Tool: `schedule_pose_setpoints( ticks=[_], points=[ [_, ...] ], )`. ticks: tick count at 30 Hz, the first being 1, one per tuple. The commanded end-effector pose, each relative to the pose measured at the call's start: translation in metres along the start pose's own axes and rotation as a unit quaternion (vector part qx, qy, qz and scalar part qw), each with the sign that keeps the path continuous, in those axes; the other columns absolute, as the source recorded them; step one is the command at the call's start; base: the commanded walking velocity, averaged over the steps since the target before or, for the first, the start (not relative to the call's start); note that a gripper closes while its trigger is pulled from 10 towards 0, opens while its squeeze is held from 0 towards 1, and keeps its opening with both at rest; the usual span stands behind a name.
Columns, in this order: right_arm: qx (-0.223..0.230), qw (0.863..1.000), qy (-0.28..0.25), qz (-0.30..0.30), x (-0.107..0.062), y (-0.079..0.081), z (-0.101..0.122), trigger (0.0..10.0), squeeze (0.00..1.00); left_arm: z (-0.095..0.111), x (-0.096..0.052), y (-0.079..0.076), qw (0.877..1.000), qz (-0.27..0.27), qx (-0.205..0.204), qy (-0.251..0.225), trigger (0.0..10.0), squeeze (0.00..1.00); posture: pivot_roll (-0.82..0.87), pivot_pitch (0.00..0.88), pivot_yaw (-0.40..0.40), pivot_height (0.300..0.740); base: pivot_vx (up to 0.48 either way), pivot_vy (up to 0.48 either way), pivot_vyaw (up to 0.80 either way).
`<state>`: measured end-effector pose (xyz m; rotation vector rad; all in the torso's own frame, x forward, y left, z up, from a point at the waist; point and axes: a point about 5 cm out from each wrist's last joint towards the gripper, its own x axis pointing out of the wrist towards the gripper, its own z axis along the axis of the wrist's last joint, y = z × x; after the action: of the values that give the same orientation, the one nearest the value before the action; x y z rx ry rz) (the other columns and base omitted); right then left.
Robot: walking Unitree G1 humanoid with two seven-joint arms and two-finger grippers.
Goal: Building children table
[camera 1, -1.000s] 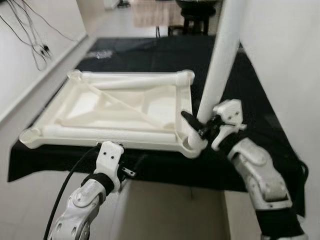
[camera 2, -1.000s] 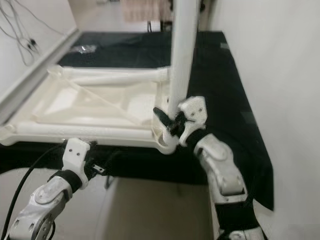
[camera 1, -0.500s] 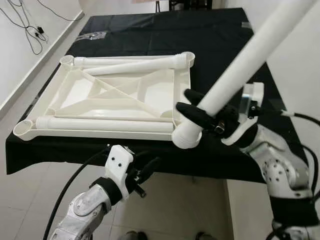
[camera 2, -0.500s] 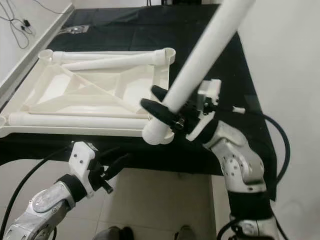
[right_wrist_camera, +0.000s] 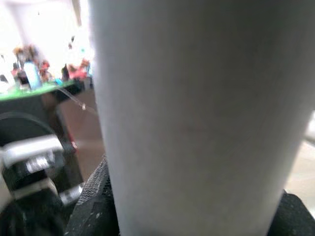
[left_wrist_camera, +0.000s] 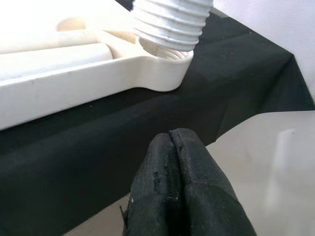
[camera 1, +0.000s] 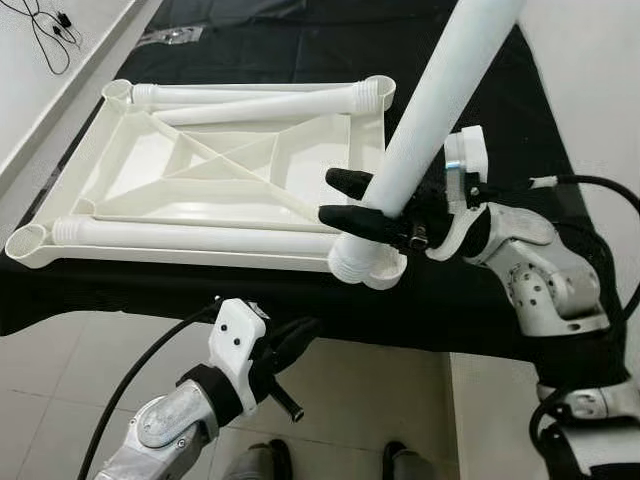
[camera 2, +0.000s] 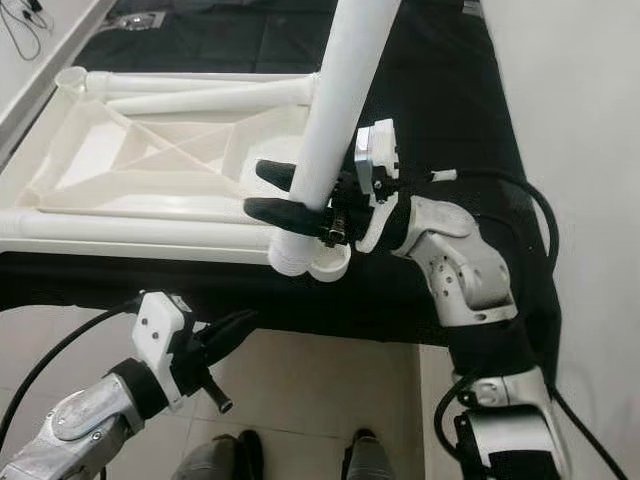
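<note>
A white table top (camera 1: 215, 175) lies upside down on a table under a black cloth (camera 1: 470, 290). My right gripper (camera 1: 338, 198) is shut on a long white leg tube (camera 1: 430, 105), low on its length. The leg leans slightly right. Its threaded end (left_wrist_camera: 170, 22) sits at the near right corner socket (left_wrist_camera: 157, 69); I cannot tell whether it is seated. My left gripper (camera 1: 305, 328) is in front of the table's front edge, shut on nothing, with its fingertips (left_wrist_camera: 172, 147) pressed together.
Three more white tubes (camera 1: 200, 238) (camera 1: 255, 104) lie on the upturned top. A white wall (camera 1: 590, 80) runs close along the table's right side. Tiled floor (camera 1: 60, 370) lies in front, with dark feet (camera 1: 400, 462) at the bottom. A black cable (camera 1: 140, 375) trails from my left arm.
The leg has swung from a strong rightward lean to a lesser one, and its threaded end has come back over the corner socket. The camera has tipped further down. The left gripper stays in front of the edge.
</note>
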<state>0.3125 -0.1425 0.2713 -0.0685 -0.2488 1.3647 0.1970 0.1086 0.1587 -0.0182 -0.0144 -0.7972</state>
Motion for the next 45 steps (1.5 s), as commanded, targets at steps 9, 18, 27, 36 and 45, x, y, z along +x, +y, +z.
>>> schedule_pose_setpoints(
  ticks=[9, 18, 27, 36, 45],
  points=[
    [0.014, 0.999, 0.021, 0.044, -0.007, -0.008, -0.007, 10.0, 0.0, -0.007, -0.009, -0.012, 0.999, -0.029, 0.01, 0.045, 10.0, 0.0, 0.09, 0.3, 0.024, 0.74, 0.0, 0.0, 0.0],
    [0.024, 0.999, 0.004, 0.043, 0.01, -0.009, -0.021, 10.0, 0.0, -0.009, -0.017, -0.014, 0.998, -0.012, 0.021, 0.056, 10.0, 0.0, 0.1, 0.299, 0.028, 0.74, 0.0, 0.0, 0.0],
    [0.008, 1.0, 0.003, 0.013, 0.014, -0.022, -0.021, 10.0, 0.0, -0.008, -0.022, -0.018, 0.998, 0.003, 0.023, 0.054, 10.0, 0.0, 0.11, 0.312, 0.033, 0.74, 0.0, 0.0, 0.0],
    [0.016, 1.0, -0.007, -0.002, 0.001, -0.029, -0.017, 10.0, 0.0, -0.008, -0.027, -0.022, 0.999, 0.001, 0.0, 0.05, 10.0, 0.0, 0.11, 0.318, 0.036, 0.74, 0.0, 0.0, 0.0],
    [0.025, 0.999, -0.013, 0.017, -0.012, -0.029, -0.01, 10.0, 0.0, -0.008, -0.031, -0.026, 0.999, -0.005, -0.008, 0.052, 10.0, 0.0, 0.11, 0.315, 0.043, 0.74, 0.0, 0.0, 0.0]
  ],
)
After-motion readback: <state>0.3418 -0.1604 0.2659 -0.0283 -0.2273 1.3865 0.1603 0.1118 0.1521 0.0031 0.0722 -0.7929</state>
